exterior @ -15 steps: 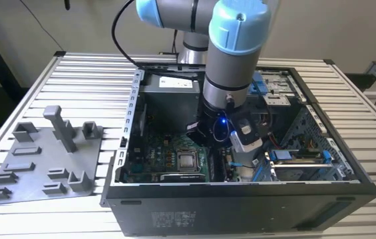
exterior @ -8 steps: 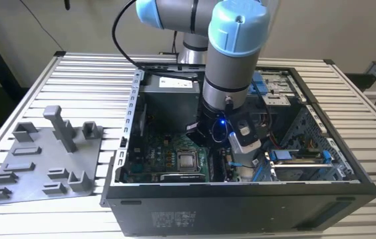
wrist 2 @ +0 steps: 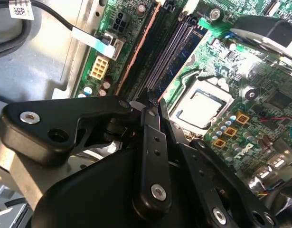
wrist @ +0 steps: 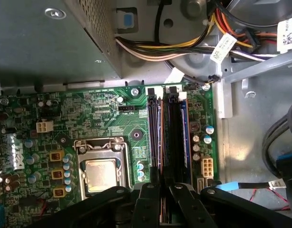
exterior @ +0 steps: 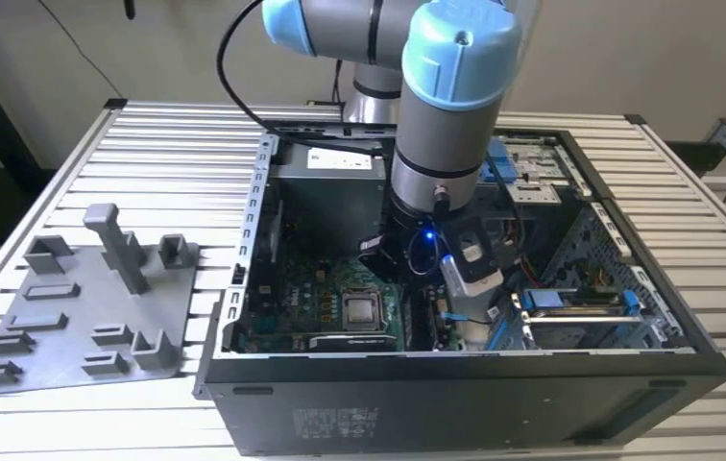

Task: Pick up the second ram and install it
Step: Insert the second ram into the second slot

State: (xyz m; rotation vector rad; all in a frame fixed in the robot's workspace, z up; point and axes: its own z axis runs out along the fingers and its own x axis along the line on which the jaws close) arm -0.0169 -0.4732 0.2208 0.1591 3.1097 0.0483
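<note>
My gripper point(exterior: 415, 288) is lowered into the open computer case point(exterior: 466, 408), right over the memory slots beside the processor socket point(exterior: 363, 309). In both wrist views its fingertips stand almost together, gripper point(wrist 2: 155, 107) and gripper point(wrist: 163, 190) alike, pinching a thin dark strip that I take for the second ram point(wrist: 170, 142). The ram point(wrist 2: 167, 57) lies along one slot of the green motherboard point(wrist: 103, 118). How deep it sits in the slot is hidden. A blue-edged stick point(wrist: 184, 142) stands in the neighbouring slot.
A grey plastic tray point(exterior: 82, 317) with upright posts lies on the slatted table at the exterior view's left. Bundled cables point(wrist: 183, 45) and a metal box point(wrist: 41, 42) crowd the case beyond the slots. Blue drive brackets point(exterior: 574, 303) stand at the exterior view's right.
</note>
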